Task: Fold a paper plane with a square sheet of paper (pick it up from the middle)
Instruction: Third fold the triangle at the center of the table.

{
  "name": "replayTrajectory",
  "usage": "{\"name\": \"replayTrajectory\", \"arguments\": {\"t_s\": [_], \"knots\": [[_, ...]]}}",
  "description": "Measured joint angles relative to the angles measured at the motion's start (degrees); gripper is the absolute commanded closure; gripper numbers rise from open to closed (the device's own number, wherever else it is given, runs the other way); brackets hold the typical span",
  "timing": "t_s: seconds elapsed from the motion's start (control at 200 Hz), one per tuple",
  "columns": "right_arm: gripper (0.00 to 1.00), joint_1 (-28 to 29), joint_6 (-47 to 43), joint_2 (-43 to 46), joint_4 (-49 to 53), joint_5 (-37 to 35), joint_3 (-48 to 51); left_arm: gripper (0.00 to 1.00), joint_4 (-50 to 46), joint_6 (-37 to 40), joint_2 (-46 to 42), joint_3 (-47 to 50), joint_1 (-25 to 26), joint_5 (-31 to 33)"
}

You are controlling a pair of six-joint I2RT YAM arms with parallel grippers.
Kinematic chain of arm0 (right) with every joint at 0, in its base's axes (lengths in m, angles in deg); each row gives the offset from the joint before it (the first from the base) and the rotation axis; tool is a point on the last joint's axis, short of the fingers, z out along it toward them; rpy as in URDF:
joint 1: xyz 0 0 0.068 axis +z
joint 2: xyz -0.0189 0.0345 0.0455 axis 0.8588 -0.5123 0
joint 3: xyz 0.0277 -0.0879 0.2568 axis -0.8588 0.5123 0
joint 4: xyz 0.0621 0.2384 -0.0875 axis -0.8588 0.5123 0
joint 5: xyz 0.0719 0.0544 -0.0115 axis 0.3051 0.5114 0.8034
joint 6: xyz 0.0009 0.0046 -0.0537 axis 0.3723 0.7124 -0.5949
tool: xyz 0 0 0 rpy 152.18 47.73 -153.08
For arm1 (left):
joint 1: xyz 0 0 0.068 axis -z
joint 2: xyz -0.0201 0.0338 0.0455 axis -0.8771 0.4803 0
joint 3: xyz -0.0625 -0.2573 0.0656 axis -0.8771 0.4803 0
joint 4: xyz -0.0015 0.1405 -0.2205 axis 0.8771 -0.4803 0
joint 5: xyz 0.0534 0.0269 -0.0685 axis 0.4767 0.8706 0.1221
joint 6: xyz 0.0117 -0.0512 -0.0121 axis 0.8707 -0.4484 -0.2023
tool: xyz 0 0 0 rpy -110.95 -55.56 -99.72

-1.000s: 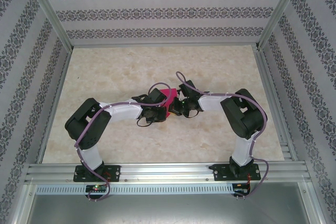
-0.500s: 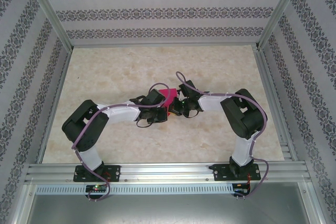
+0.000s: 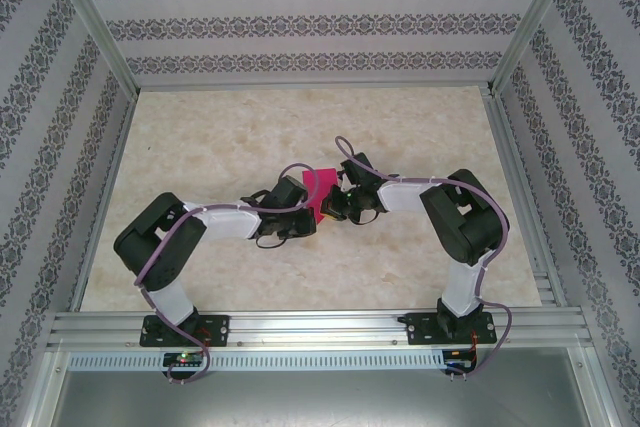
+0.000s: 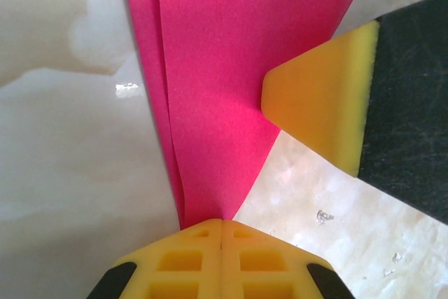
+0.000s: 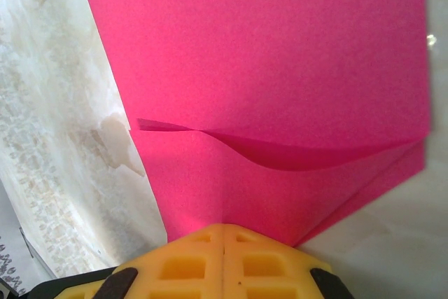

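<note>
Yellow pads (image 4: pixel 183 265) pressed tight, my left gripper (image 4: pixel 222 225) pinches a narrow corner of the folded magenta sheet of paper (image 4: pixel 224 82), and my right gripper (image 5: pixel 222 232) clamps the layered edge opposite. Beyond them the sheet fans out in creased layers, stretched between both wrists at the middle of the pale marble-patterned table (image 3: pixel 230 132).

Cream worktop (image 3: pixel 230 127), marbled with beige veins, glossy, fenced by aluminium rails (image 3: pixel 300 322) at every side. Near its middle, folded pink paper (image 3: pixel 322 187); resting on the surface or lifted clear, cannot tell. Up close in the left wrist view, small white speck (image 4: pixel 127 89) just beside the paper's edge, faint flecks (image 4: pixel 323 215) nearer.
</note>
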Motion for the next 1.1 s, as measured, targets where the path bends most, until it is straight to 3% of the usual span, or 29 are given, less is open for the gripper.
{"name": "replayTrajectory", "arguments": {"t_s": [0.26,0.689,1.099], "knots": [[0.99,-0.02,-0.02,0.0,-0.09,0.0,0.07,0.98,2.6,0.48,-0.59,1.81,-0.37,-0.92],[0.99,-0.04,0.0,0.0,-0.24,0.02,0.15,0.98,-1.51,3.43,-5.73,1.92,-1.11,-3.76],[0.99,-0.04,0.0,0.0,-0.42,0.07,0.22,1.0,0.66,2.78,0.74,-1.9,-1.11,-1.4]]}}
